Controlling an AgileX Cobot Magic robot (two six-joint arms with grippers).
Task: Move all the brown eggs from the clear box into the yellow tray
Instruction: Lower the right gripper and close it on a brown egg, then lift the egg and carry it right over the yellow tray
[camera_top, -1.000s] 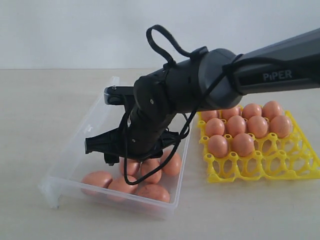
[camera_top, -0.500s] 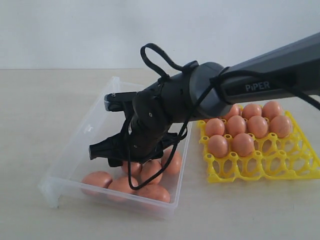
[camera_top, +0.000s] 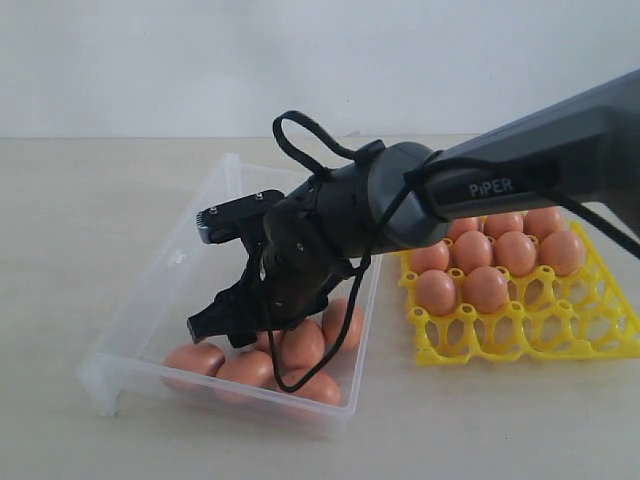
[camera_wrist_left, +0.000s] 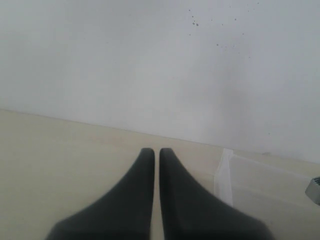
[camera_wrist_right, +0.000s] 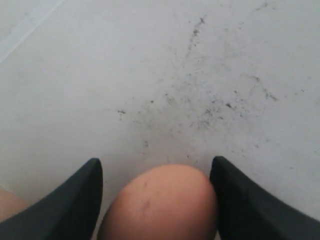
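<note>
The clear box (camera_top: 165, 300) lies at the left with several brown eggs (camera_top: 245, 368) bunched at its near end. My right gripper (camera_top: 225, 330) reaches down into the box among them. In the right wrist view it (camera_wrist_right: 156, 162) stands open astride one brown egg (camera_wrist_right: 160, 205) on the scuffed box floor, with a gap showing on one side. The yellow tray (camera_top: 520, 338) at the right carries several brown eggs (camera_top: 487, 288) in its far rows. My left gripper (camera_wrist_left: 156, 150) is shut on nothing, over the table beside a corner of the clear box (camera_wrist_left: 225, 175). It is out of the exterior view.
The right arm (camera_top: 520, 180) stretches over the tray's far edge and the gap between tray and box. A black cable loop (camera_top: 300, 140) stands up from its wrist. Near cups of the tray (camera_top: 560, 325) hold nothing. A pale wall backs the beige table.
My right gripper has come down and a little forward into the box, so its open fingers now sit at egg level. The eggs and tray have not moved.
</note>
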